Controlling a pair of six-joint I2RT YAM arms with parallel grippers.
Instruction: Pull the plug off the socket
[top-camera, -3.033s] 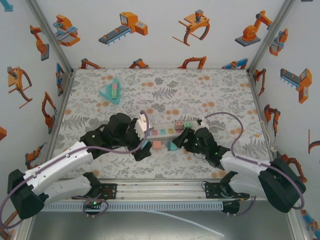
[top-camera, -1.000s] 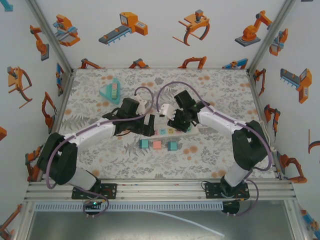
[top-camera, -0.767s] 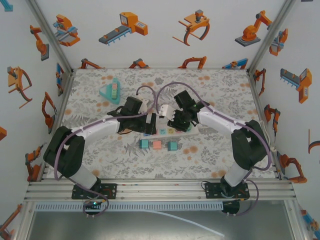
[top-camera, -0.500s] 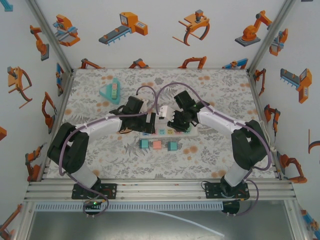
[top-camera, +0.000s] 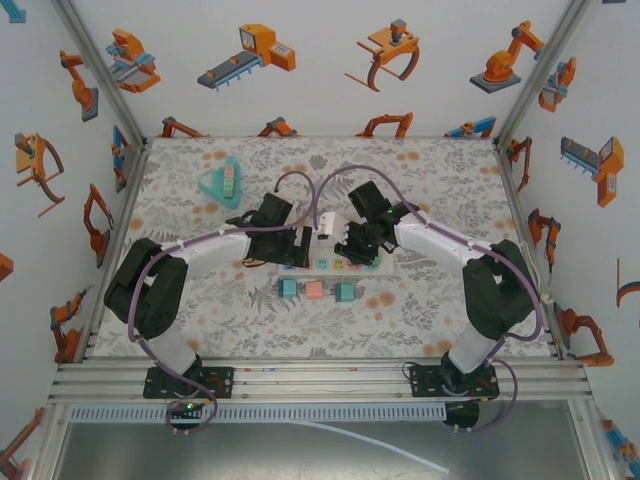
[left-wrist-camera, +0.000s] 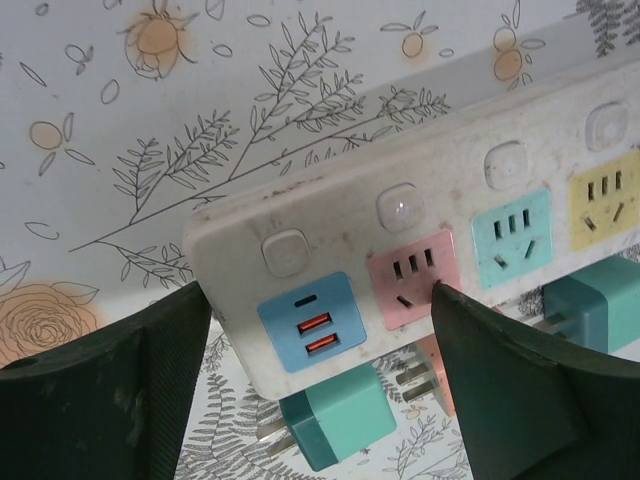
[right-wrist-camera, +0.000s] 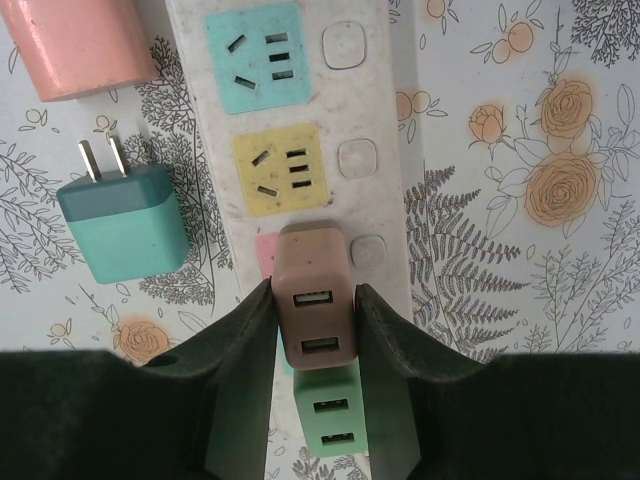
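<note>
Fingers (right-wrist-camera: 240, 380) of the right claw (right-wrist-camera: 315, 292) are clamping a brown plug (right-wrist-camera: 315, 325) from both sides; that plug is sitting in the white power strip (right-wrist-camera: 225, 140), which is lying on the flowered counter (top-camera: 430, 320); a green plug (right-wrist-camera: 330, 420) is sitting in the strip right beside the brown one; the left claw (left-wrist-camera: 320, 300) is hanging open over the strip's USB end, though I cannot tell whether it is touching the strip; a teal plug (right-wrist-camera: 125, 225) and a pink plug (right-wrist-camera: 85, 45) are lying loose alongside the strip's long edge.
</note>
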